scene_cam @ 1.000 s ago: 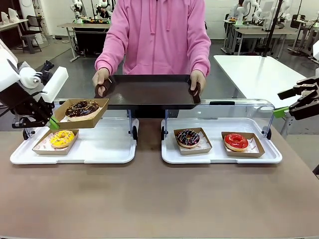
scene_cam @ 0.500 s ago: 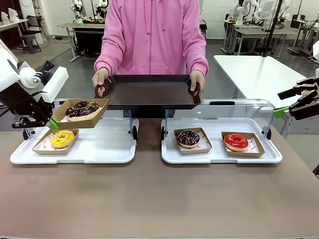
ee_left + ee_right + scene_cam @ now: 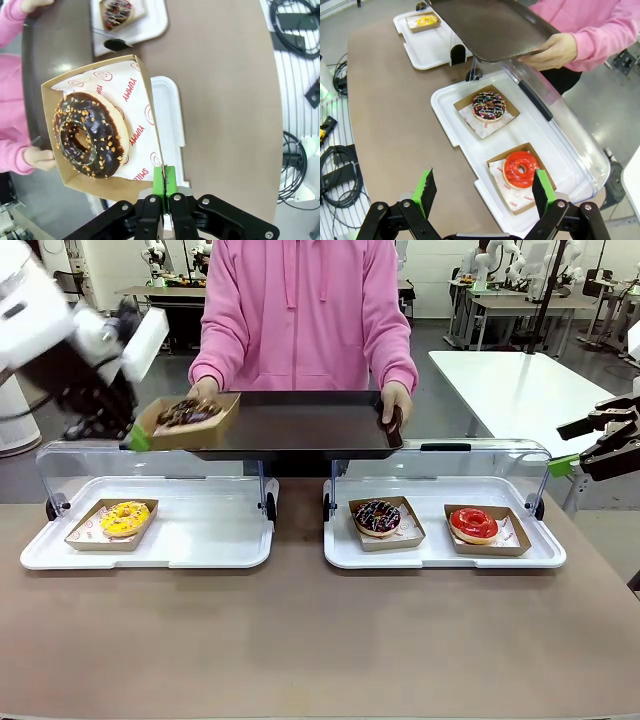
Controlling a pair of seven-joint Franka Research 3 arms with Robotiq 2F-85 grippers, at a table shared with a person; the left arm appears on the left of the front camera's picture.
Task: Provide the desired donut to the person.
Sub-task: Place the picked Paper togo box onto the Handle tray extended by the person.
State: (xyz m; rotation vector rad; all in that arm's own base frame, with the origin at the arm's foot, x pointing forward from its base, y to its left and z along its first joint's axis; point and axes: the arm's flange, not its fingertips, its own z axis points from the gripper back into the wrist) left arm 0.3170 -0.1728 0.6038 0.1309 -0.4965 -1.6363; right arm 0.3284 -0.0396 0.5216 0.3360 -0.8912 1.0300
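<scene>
Left claw (image 3: pixel 138 438) (pinched shut) holds donut box (image 3: pixel 190 420) aloft.

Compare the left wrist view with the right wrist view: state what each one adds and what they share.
Left wrist view: the left gripper shut on the edge of a cardboard box holding a nut-topped chocolate donut. Right wrist view: the open right gripper, a red donut and a yellow donut. Shared: the sprinkled donut, the person in pink holding the dark tray, and the brown table.
</scene>
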